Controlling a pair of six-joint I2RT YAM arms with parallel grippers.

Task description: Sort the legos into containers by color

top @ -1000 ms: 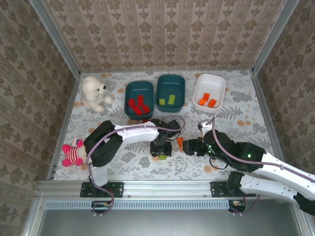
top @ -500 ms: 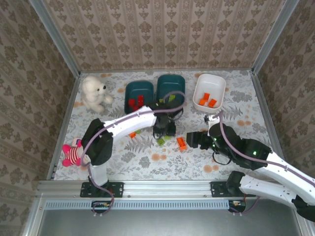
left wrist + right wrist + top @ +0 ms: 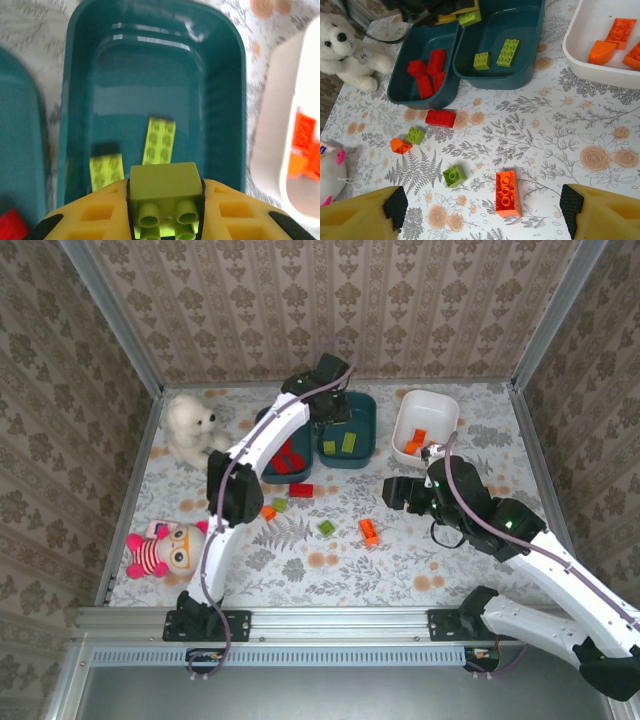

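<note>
My left gripper (image 3: 166, 212) is shut on a light green lego (image 3: 166, 187) and hangs over the middle teal container (image 3: 230, 100) (image 3: 360, 445), which holds two green legos (image 3: 160, 141). The left teal container (image 3: 400, 95) holds red legos, and the white container (image 3: 580, 55) (image 3: 430, 405) holds orange ones. My right gripper (image 3: 482, 205) (image 3: 395, 490) is open above the table, with nothing between its fingers. Below it lie an orange lego (image 3: 508, 193) and a green lego (image 3: 454, 176). Farther left lie a red lego (image 3: 440, 118), a green one (image 3: 415, 135) and a small orange one (image 3: 400, 145).
A white teddy bear (image 3: 192, 430) sits at the back left beside the containers. A pink-and-white doll (image 3: 160, 548) lies at the near left. The left arm stretches from its base past the loose bricks to the back.
The left gripper shut on a green lego near the table's middle, lifted it and carried it back over the middle teal container. The right gripper rose and moved a little toward the back of the table, still open.
</note>
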